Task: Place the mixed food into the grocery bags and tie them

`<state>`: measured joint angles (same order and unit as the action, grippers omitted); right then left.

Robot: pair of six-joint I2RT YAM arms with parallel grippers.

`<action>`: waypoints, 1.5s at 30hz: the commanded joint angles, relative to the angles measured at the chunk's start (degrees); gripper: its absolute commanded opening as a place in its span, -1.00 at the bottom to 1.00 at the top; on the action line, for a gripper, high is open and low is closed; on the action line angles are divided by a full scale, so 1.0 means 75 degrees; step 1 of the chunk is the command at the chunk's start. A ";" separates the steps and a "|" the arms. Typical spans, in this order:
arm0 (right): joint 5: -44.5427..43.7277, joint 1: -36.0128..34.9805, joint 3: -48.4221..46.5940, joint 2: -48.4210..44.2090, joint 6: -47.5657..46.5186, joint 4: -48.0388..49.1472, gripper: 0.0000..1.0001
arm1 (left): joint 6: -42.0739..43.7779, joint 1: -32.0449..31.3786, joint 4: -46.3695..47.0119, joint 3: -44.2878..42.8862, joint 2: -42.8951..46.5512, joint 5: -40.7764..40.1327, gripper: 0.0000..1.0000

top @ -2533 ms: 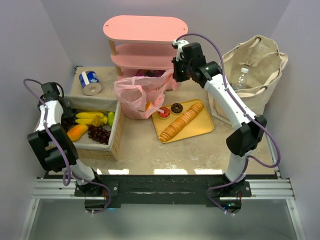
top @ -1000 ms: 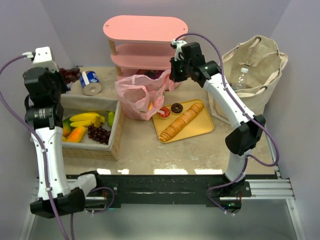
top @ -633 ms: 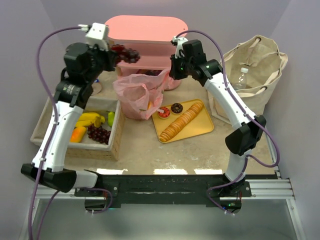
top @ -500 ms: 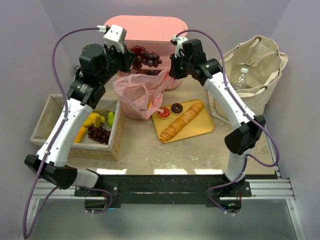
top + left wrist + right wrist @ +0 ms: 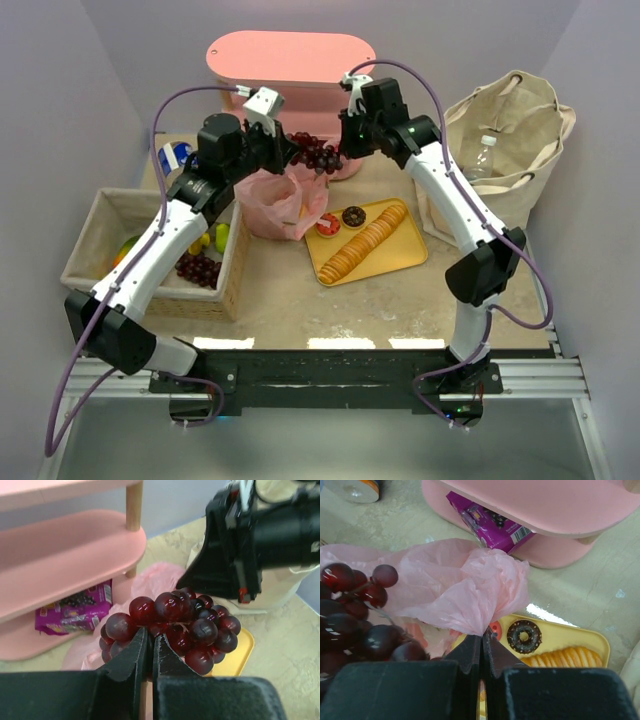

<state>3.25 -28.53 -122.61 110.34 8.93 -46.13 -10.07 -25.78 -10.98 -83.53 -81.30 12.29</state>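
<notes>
Woven and rectangular, the basket (image 5: 236, 276) sits at the far left with bananas (image 5: 203, 240) and a second grape bunch (image 5: 197, 268) inside. A blue can (image 5: 178, 156) lies behind it on the table. The left gripper (image 5: 287, 150) is clamped tight on the stem of a bunch of dark red grapes (image 5: 318, 155), which hangs in the air over the far edge of the pink plastic bag (image 5: 275, 195). The bag stands on the table in front of the pink shelf (image 5: 290, 55), whose bottom tier holds a purple packet (image 5: 492, 522). The right gripper (image 5: 343, 146) pinches a raised fold of the bag's rim, fingers fully together, just beside the grapes. Next comes a yellow tray (image 5: 398, 252) with two donuts (image 5: 353, 215) and a long loaf of bread (image 5: 365, 240). At the far right stands the canvas bag (image 5: 525, 125), open, with a water bottle (image 5: 483, 158) inside.
</notes>
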 commanded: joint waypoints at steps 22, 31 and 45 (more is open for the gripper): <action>-0.0386 0.0031 -0.0516 0.0065 -0.0230 -0.0119 -1.00 | -0.0486 -0.0008 -0.0621 0.1656 0.2086 0.0084 -1.00; -0.0409 0.0031 -0.0551 0.0018 -0.0230 -0.0154 -1.00 | -0.0697 -0.0008 -0.1243 0.1013 0.1219 -0.1861 -1.00; -0.0421 0.0019 -0.0516 -0.0064 -0.0241 -0.0224 -1.00 | -0.0510 0.0004 -0.1159 -0.0533 0.0504 -0.1383 0.67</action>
<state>0.95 -28.53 -124.38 111.37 7.88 -47.44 -15.64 -25.78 -23.22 -79.83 -78.85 -1.69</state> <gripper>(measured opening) 0.011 0.725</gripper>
